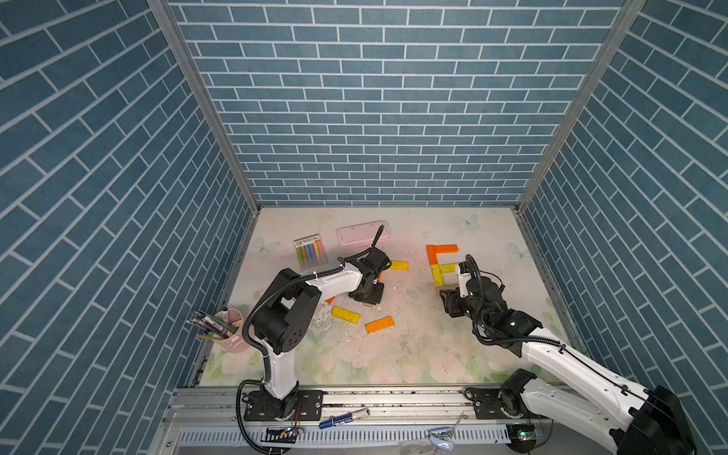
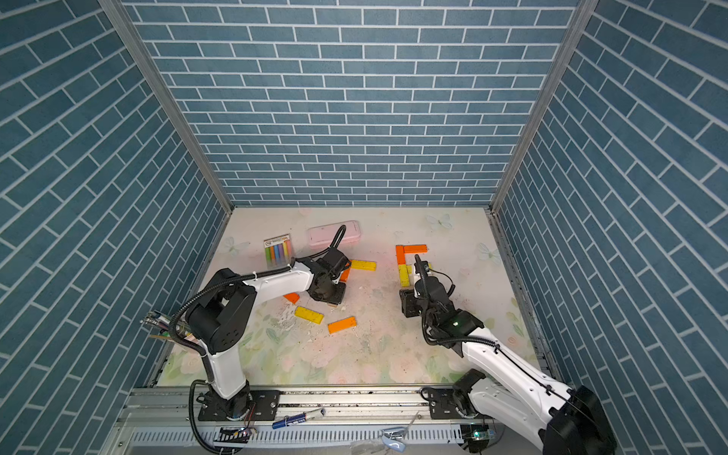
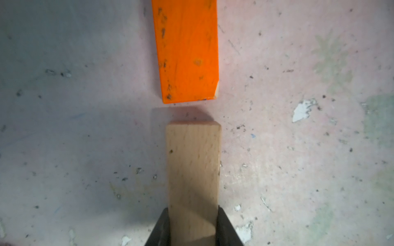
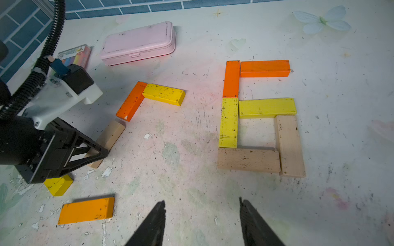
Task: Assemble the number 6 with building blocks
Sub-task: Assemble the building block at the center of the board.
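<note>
The number 6 lies at the right of the table, made of two orange, two yellow and two tan bars; in a top view the figure is partly hidden behind my right arm. My right gripper hangs open and empty just on the near side of it. My left gripper is shut on one end of a tan block, low at the table, end to end with an orange block across a small gap. Loose building blocks lie around: yellow, orange, yellow.
A pink case and a clear chalk pack sit at the back left. A pink cup of pens stands by the left wall. Blue brick-pattern walls close three sides, and a metal rail runs along the front.
</note>
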